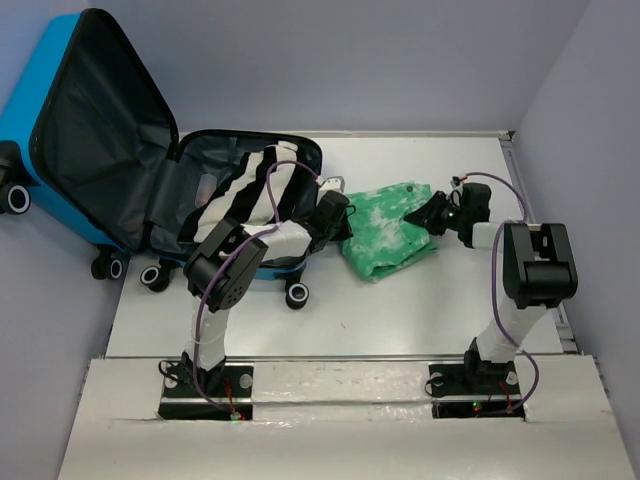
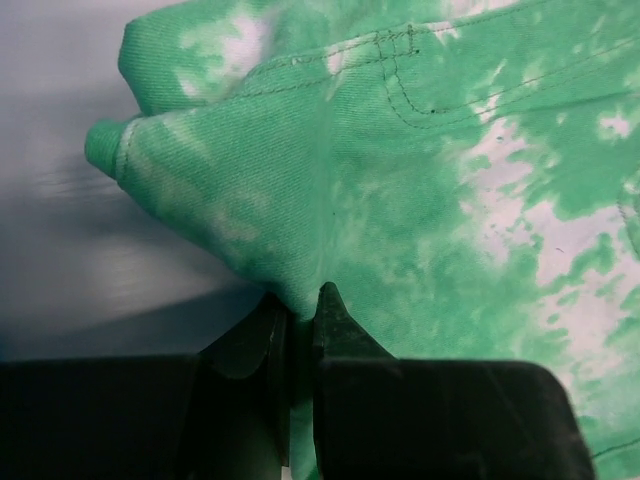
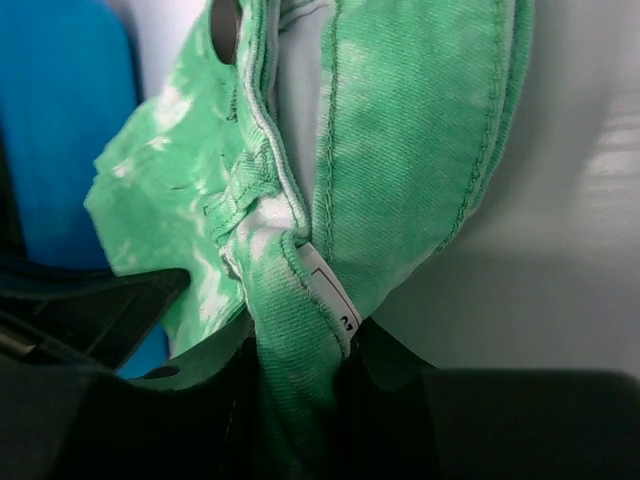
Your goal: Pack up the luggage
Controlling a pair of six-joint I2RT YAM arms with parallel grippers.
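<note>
Both jaws clamped on green garment (image 1: 388, 228), tips cloth-hidden, luggage (image 1: 35, 105) cropped left

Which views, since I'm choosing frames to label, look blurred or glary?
Top view: evenly lit, sharp, only soft shadows. Left wrist: green garment weave crisp, fingers nearly black, table with a faint sheen. Right wrist: stitching sharp, blue suitcase at left blurred.

Left tool (image 2: 300, 300), right tool (image 3: 300, 345): both clamped.
</note>
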